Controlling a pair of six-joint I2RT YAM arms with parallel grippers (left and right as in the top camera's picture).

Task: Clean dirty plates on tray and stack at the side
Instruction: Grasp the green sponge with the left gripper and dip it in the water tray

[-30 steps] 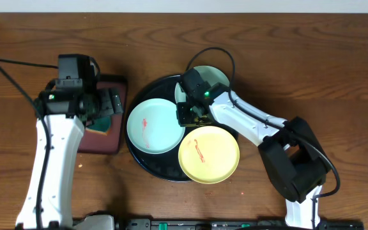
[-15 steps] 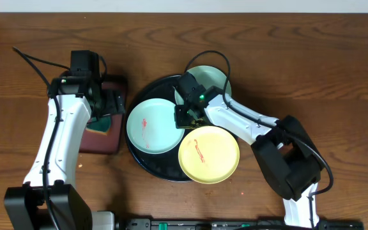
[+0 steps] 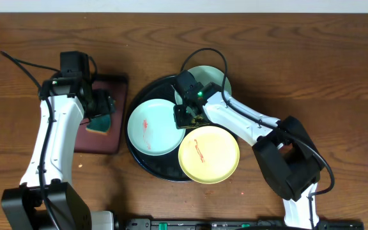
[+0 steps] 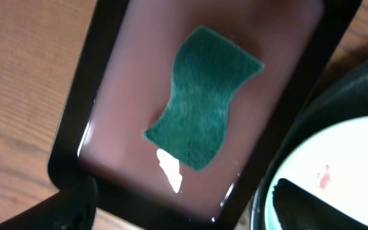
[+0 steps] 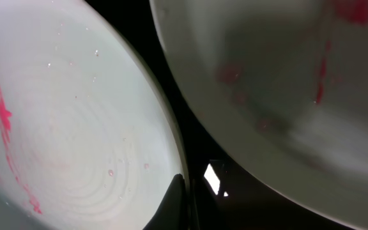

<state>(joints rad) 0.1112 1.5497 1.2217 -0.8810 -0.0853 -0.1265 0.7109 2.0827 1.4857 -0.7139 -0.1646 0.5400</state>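
The round black tray [image 3: 165, 168] holds three plates. A mint-green plate [image 3: 151, 128] with a red smear lies on its left, a second mint-green plate [image 3: 214, 78] at the back, and a yellow plate [image 3: 209, 154] with a red smear at the front. My right gripper [image 3: 183, 116] is shut on the right rim of the left mint plate [image 5: 62, 128], one finger [image 5: 174, 204] inside the rim. A second smeared plate [image 5: 286, 83] lies beside it. My left gripper [image 3: 102, 105] is open and empty above the green sponge [image 4: 203, 121].
The sponge [image 3: 99, 122] lies in a rectangular black-rimmed tray [image 3: 98, 144] with a maroon inside, left of the round tray and nearly touching it. Bare wood tabletop [image 3: 312, 70] lies to the right and behind. The right arm reaches across the round tray's back right.
My left gripper has shifted slightly left over the rectangular tray. My right gripper has stayed at the mint plate's rim.
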